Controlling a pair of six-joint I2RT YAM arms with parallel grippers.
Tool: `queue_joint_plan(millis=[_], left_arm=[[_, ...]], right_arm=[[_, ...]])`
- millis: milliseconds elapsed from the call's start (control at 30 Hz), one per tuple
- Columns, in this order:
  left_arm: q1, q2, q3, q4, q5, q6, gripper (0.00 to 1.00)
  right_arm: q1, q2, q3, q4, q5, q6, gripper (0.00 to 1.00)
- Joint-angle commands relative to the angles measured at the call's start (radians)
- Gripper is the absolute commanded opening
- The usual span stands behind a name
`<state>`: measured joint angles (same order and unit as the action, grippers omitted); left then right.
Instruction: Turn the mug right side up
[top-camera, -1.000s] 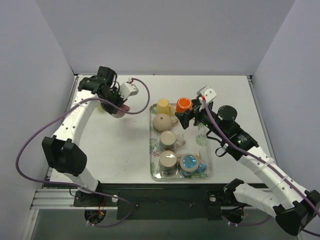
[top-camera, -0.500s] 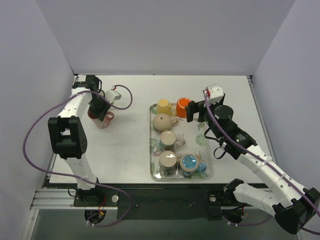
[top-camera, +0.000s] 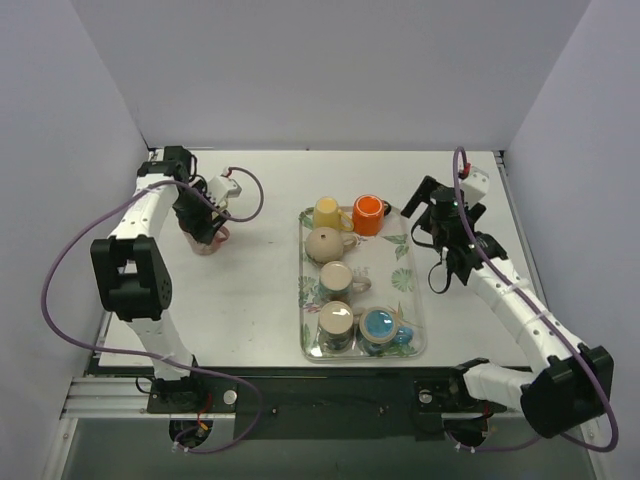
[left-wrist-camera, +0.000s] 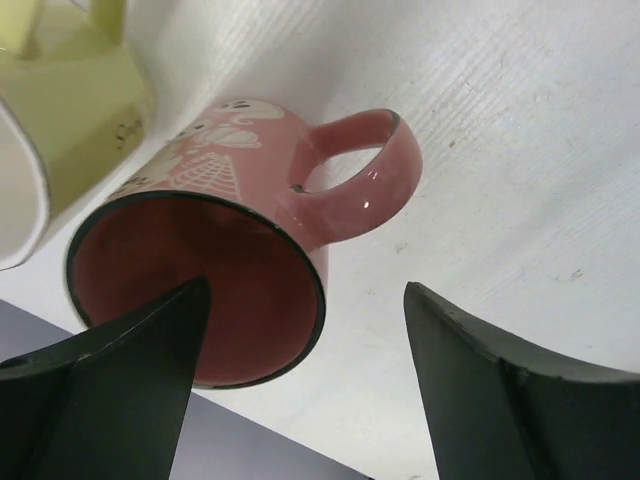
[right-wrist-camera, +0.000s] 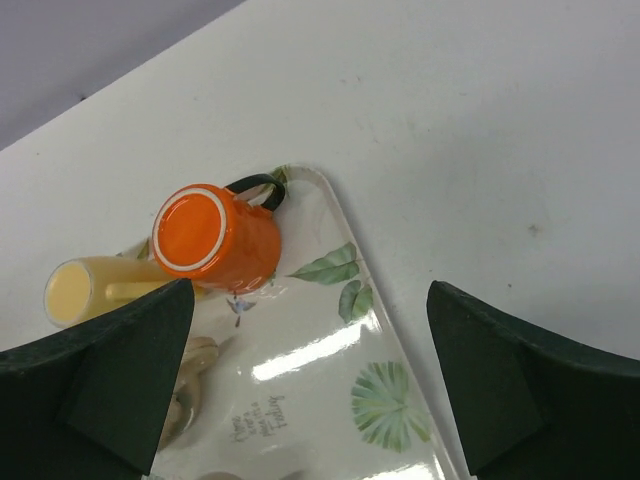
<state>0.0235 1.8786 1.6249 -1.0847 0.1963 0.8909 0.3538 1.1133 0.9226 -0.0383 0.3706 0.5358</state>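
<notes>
A pink mug (left-wrist-camera: 240, 190) stands mouth up on the white table at the far left (top-camera: 211, 241), its handle off to one side. My left gripper (left-wrist-camera: 307, 292) hangs just above it, open. One finger (left-wrist-camera: 120, 380) sits over the mug's mouth and the other over bare table, neither pressing the wall. My right gripper (right-wrist-camera: 310, 300) is open and holds nothing, above the tray's back right corner (top-camera: 420, 214). An orange mug (right-wrist-camera: 215, 235) stands bottom up on the tray (top-camera: 368, 213), ahead and left of it.
The leaf-patterned tray (top-camera: 418, 322) also holds a yellow mug (top-camera: 327, 212), an upturned beige mug (top-camera: 323, 243) and three more cups nearer the front. A pale yellow-green mug (left-wrist-camera: 60, 130) stands right beside the pink one. The table's left edge is close by.
My left gripper has opened and let go of the pink mug, now standing on the table. My right arm has drawn back to the right, away from the orange mug.
</notes>
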Motion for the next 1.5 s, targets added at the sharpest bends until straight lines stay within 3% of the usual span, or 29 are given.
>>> queue_joint_plan(millis=[0,167,267,333,467,667,867,967,1100,1300,1467], left_arm=[[0.007,-0.137,0.027,0.074,0.084,0.060,0.89],[0.007,-0.200,0.078,0.022,0.173,0.045,0.90],[0.000,-0.254,0.070,0.043,0.245,-0.035,0.90],[-0.014,-0.280,0.047,0.058,0.270,-0.078,0.90],[-0.063,-0.329,-0.040,0.117,0.255,-0.118,0.91],[-0.088,-0.371,-0.094,0.160,0.218,-0.101,0.91],[-0.097,-0.369,-0.115,0.192,0.195,-0.109,0.91],[-0.099,-0.363,-0.115,0.197,0.184,-0.107,0.91],[-0.102,-0.360,-0.106,0.189,0.192,-0.110,0.91],[-0.122,-0.371,-0.105,0.186,0.219,-0.121,0.91],[-0.142,-0.378,-0.105,0.187,0.216,-0.124,0.91]], right_arm=[[-0.045,0.132,0.091,-0.094,0.033,0.283,0.94],[-0.145,0.324,0.196,-0.048,-0.157,0.554,0.79],[-0.193,0.498,0.274,-0.002,-0.328,0.691,0.64],[-0.199,0.604,0.301,0.122,-0.454,0.787,0.63],[-0.188,0.784,0.407,0.138,-0.539,0.878,0.66],[-0.188,0.849,0.409,0.159,-0.541,0.901,0.67],[-0.179,0.916,0.446,0.175,-0.575,0.917,0.42],[-0.177,0.912,0.411,0.213,-0.582,0.935,0.19],[-0.185,0.886,0.394,0.218,-0.579,0.885,0.00],[-0.174,0.797,0.364,0.262,-0.621,0.709,0.00],[-0.127,0.645,0.202,0.412,-0.572,0.471,0.00]])
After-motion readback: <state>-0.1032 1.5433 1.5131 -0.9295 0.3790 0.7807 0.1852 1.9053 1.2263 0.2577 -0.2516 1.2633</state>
